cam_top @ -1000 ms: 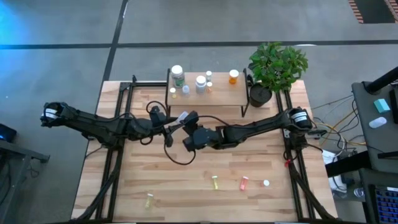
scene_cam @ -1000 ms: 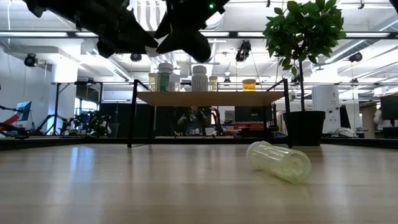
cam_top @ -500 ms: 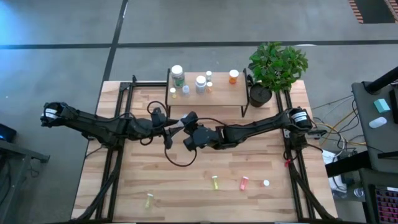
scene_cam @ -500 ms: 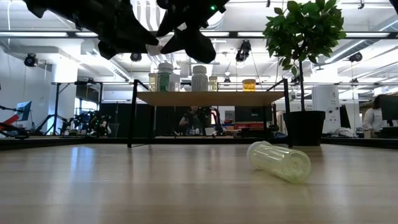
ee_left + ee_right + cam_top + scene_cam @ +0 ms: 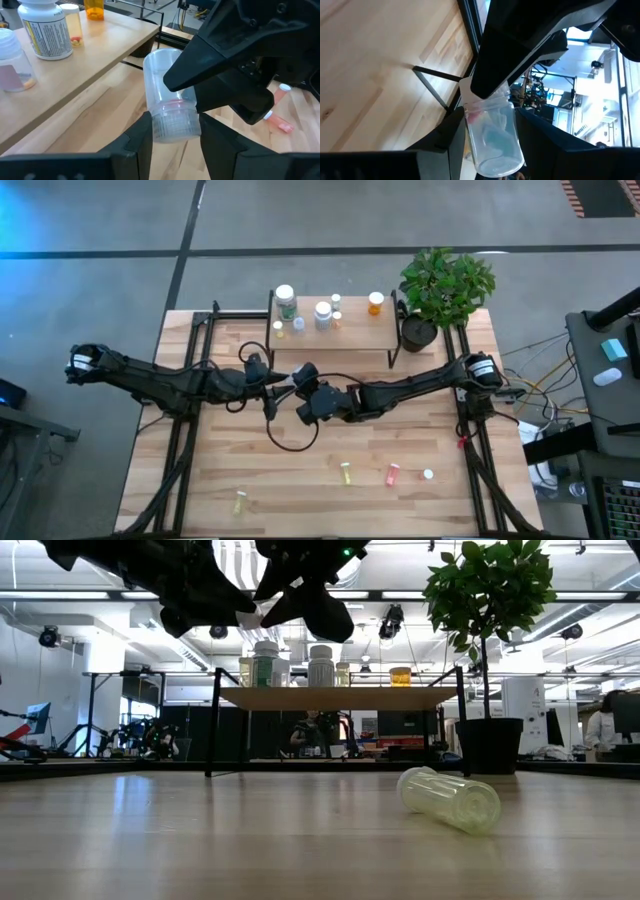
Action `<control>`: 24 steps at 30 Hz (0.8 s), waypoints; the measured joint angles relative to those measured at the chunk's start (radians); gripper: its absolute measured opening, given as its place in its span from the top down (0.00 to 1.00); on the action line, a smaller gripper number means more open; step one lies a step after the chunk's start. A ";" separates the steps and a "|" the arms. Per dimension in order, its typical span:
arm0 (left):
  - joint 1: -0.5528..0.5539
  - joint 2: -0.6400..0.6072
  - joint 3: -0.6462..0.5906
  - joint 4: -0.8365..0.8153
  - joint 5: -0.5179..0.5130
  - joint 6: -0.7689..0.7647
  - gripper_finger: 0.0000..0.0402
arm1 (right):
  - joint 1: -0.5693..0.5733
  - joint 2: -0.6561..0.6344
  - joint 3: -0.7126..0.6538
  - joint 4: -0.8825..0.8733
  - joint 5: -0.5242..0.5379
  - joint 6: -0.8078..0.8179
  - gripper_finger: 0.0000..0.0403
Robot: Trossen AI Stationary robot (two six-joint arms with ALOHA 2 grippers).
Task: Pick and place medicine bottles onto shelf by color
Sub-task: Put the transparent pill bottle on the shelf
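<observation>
Above the middle of the tabletop (image 5: 200, 450), just in front of the shelf (image 5: 355, 335), the two arms meet over one clear bottle (image 5: 170, 107) in what looks like a handover. The left gripper (image 5: 172, 132) is clamped on the bottle's ribbed end, and in its wrist view the other arm's fingers close around the far end. The right gripper (image 5: 487, 125) has drawn its fingers in over the last second and is still closing around the same bottle, not yet gripping it; a second ago the right fingers stood wider around it. That suggests the bottle is passing from one arm to the other, and whichever ends up holding it can carry it to the shelf. On the shelf stand several bottles, among them a white-capped green one (image 5: 286, 300), a white one (image 5: 323, 313) and an orange one (image 5: 375, 302). Four bottles lie near the tabletop's front edge, yet to be sorted: a yellow one (image 5: 345, 473), an orange-pink one (image 5: 392, 474), a small white one (image 5: 428, 474) and a pale yellow one (image 5: 239, 501).
</observation>
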 joint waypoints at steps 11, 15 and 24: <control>-0.004 0.000 0.002 0.012 0.045 0.005 0.57 | -0.007 0.001 -0.001 -0.017 0.039 -0.007 0.67; -0.006 -0.001 0.004 0.018 0.065 0.006 0.56 | -0.009 0.002 -0.002 -0.010 0.047 0.020 0.67; -0.004 -0.001 0.004 0.013 0.061 0.008 0.55 | -0.005 0.002 -0.002 -0.005 0.045 0.057 0.73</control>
